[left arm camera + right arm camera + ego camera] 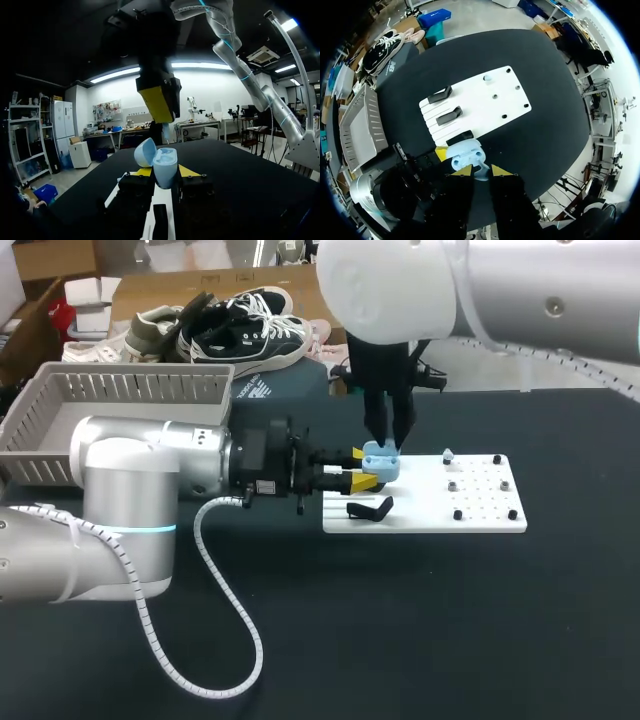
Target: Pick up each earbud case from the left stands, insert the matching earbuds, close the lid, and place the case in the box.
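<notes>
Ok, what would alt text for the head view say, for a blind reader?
The left gripper holds an open light blue earbud case at the edge of a white stand board on a black table; the right gripper hangs straight down just above it. A grey basket sits behind the left arm.

Bright, even light falls from overhead: the black counter [450,640] soaks it up with barely a sheen, while the white board [485,522] and the right arm's pale shell [400,290] glare almost to plain white. Shadows are soft and short, tucked just under the black stand [370,508]. In the left wrist view the right gripper [166,119] hangs backlit, mostly dark.
</notes>
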{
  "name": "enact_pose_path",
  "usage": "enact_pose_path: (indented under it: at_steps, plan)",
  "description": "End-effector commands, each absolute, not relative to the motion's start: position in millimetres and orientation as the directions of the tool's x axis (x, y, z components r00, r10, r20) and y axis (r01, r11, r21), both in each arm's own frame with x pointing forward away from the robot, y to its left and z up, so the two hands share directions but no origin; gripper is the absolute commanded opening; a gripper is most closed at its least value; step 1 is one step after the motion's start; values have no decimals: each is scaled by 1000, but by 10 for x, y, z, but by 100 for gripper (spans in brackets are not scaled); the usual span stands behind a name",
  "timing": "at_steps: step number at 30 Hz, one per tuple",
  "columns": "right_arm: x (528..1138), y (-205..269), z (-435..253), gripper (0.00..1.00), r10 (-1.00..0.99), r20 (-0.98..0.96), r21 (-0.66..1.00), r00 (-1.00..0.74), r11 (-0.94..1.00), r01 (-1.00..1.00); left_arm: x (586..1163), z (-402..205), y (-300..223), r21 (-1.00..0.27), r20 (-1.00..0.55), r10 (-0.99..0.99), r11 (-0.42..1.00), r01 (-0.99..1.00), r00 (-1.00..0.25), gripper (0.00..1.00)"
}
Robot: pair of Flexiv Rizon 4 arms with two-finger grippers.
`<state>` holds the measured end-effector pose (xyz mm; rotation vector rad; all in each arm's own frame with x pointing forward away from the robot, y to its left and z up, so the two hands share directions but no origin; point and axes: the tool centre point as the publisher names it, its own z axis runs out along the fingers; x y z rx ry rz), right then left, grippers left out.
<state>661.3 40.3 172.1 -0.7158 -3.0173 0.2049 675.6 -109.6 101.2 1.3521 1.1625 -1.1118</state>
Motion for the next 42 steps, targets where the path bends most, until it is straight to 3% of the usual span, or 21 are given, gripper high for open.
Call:
enact_pose_path:
  at_steps: [1, 42]
  plan:
    - [6599, 414, 1692, 0, 443, -6, -129, -896, 888, 440, 6759, 1003, -1107, 116, -990, 79, -42, 992, 119, 0]
    - [6713, 408, 1585, 0, 391, -42, -173, -919, 903, 392, 6759, 1003, -1107, 116, -990, 79, -42, 992, 119, 0]
